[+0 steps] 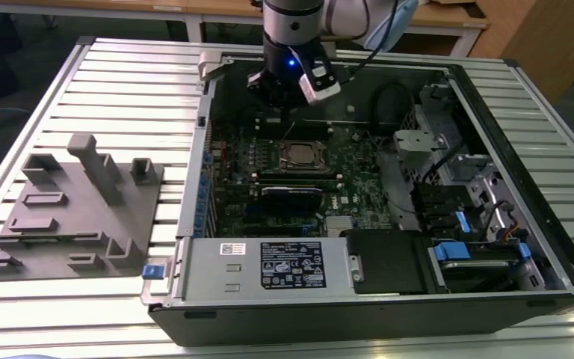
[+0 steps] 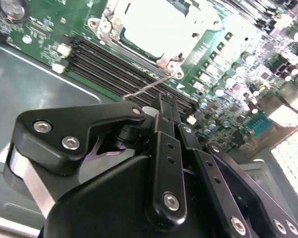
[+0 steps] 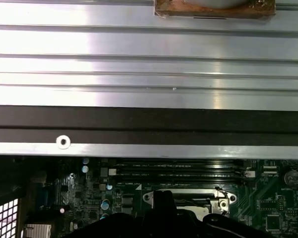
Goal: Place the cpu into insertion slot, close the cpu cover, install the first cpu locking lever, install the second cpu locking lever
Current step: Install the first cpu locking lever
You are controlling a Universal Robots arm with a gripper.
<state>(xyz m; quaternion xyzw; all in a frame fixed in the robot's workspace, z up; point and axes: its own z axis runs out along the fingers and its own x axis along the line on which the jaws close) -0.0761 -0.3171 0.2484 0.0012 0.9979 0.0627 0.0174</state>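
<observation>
An open computer case lies on the table with its green board (image 1: 357,176) facing up. The insertion slot (image 1: 302,155) sits mid-board. In it lies the pale cpu (image 2: 159,22), and the silvery cpu cover (image 2: 135,51) is down around it. A thin wire locking lever (image 2: 150,87) runs out from the socket's corner towards my fingertips. My gripper (image 2: 162,101) hangs just behind the socket in the exterior view (image 1: 280,112), with its black fingers (image 2: 165,131) together and nothing visibly between them. Whether the tips touch the lever, I cannot tell. In the first wrist view the socket (image 3: 188,197) lies just past the gripper (image 3: 161,198).
Long black memory slots (image 2: 114,64) run beside the socket. A black module (image 1: 292,192) and the power supply (image 1: 267,265) lie nearer the case front. Drive bays and cables (image 1: 466,187) fill the exterior view's right. A grey fixture plate (image 1: 68,213) rests on the slatted table (image 1: 117,82).
</observation>
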